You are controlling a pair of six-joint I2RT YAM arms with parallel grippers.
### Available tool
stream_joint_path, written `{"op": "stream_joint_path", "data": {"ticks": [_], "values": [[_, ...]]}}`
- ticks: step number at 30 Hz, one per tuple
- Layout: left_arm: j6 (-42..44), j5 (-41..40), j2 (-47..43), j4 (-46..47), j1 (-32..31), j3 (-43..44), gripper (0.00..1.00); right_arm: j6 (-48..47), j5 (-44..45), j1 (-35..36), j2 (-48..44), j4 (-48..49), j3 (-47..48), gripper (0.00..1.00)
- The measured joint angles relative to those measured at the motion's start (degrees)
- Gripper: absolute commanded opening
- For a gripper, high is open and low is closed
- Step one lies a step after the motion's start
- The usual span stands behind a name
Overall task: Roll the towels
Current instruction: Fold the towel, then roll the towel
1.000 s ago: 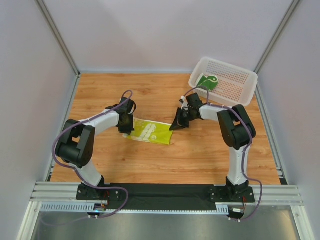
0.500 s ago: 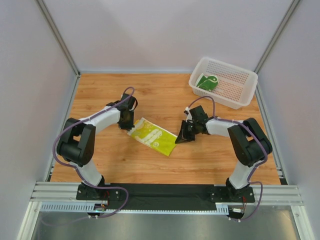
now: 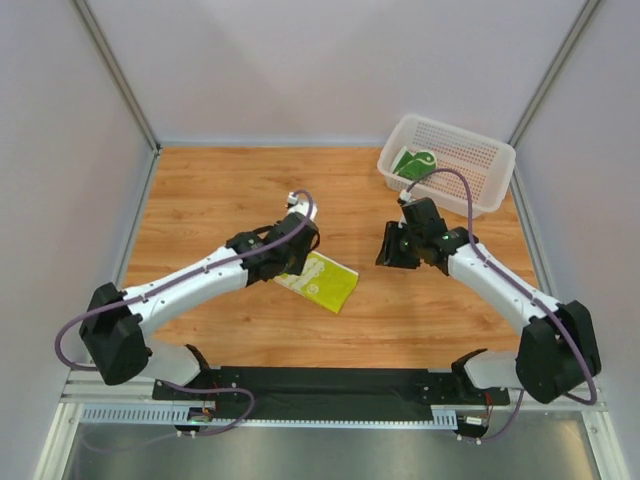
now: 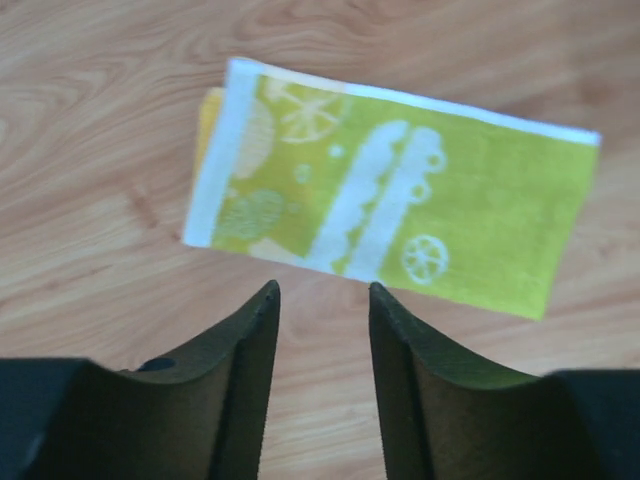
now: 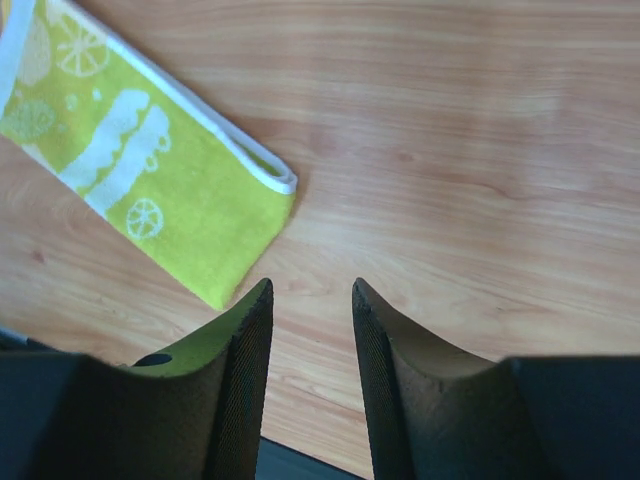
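A lime-green towel (image 3: 328, 284) with white patterns lies folded flat on the wooden table, in the left wrist view (image 4: 400, 200) just beyond the fingertips. My left gripper (image 3: 292, 256) hovers over its left end, open, with only bare wood between the fingers (image 4: 320, 288). My right gripper (image 3: 390, 252) hangs open to the right of the towel, apart from it. In the right wrist view the towel's corner (image 5: 150, 170) lies left of the gripper (image 5: 310, 285). The dark green towel (image 3: 413, 163) sits in the basket.
A white perforated basket (image 3: 480, 160) stands at the back right of the table. Grey walls enclose the table on three sides. The arms' black mounting rail (image 3: 330, 385) runs along the near edge.
Both grippers have opened and let go of the lime towel. The left arm swung right over the towel's left end. The right gripper drew back to the right.
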Motion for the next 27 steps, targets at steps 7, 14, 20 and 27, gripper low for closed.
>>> {"op": "stream_joint_path", "data": {"ticks": [7,14,20,27], "values": [[-0.92,0.07,5.55,5.38,-14.38,-2.23,0.59,1.51,9.73,-0.07,-7.69,-5.40,-0.92,0.42],[-0.37,2.73,18.71,8.15,-19.41,2.19,0.61,2.64,12.74,-0.07,-12.41,-9.62,-5.01,0.48],[-0.39,4.68,21.57,9.40,-20.26,2.71,0.61,3.26,13.60,-0.07,-15.54,-11.98,-6.34,0.48],[-1.18,4.76,22.43,11.28,-20.61,1.60,0.51,3.28,13.57,-0.07,-15.78,-12.90,-6.34,0.46]]}}
